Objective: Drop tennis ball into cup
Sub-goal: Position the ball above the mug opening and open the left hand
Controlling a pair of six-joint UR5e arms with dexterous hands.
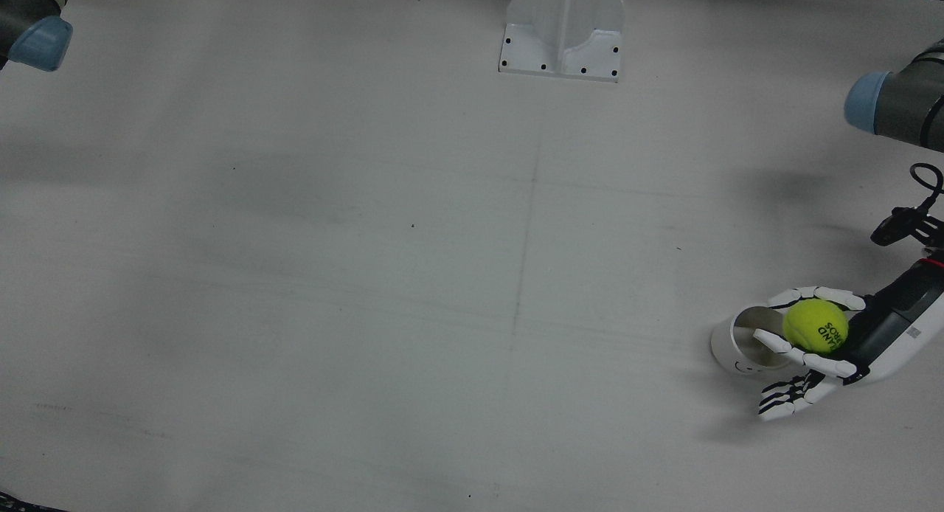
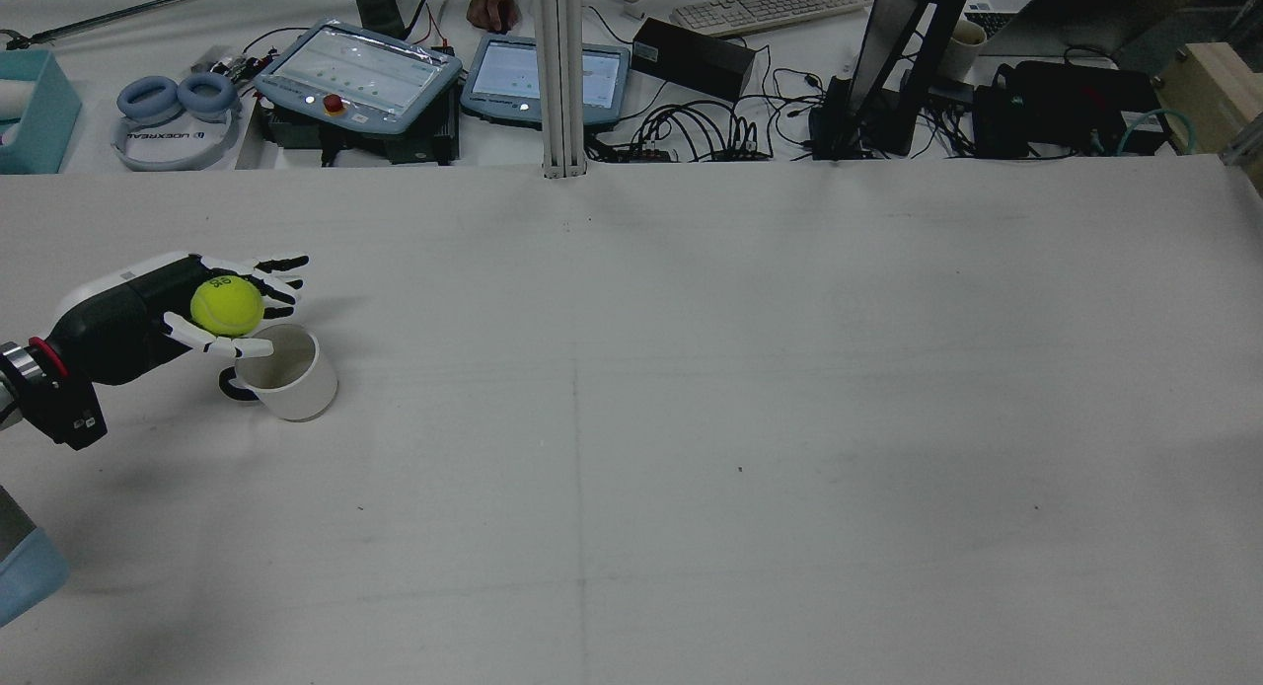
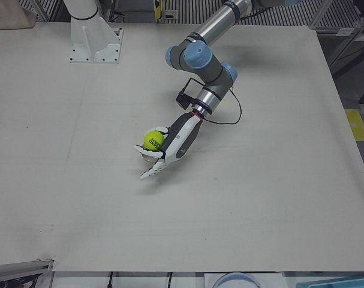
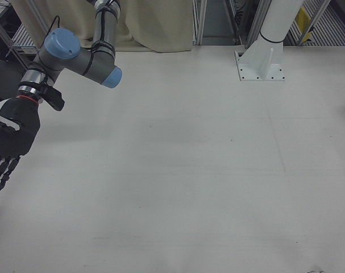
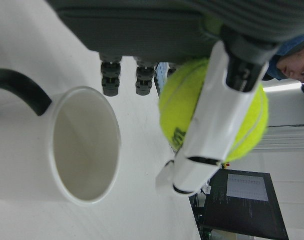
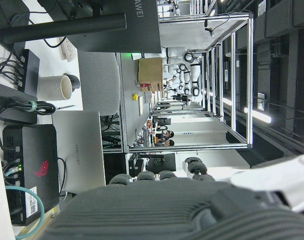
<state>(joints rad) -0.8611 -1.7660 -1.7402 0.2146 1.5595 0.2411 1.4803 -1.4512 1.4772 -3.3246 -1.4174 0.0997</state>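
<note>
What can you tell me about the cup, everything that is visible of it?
The cup is a white mug, ceramic by its look, with a dark handle and a small dark print on its side. It stands upright on the table, its mouth open upward and nothing inside. It sits well in from the table's edges on the robot's left side. The left hand hovers beside and partly over its rim, holding the ball. Whether a finger touches the rim cannot be told.

Yellow-green tennis ball (image 1: 814, 326) above rim, upright white cup (image 1: 740, 347)
</note>
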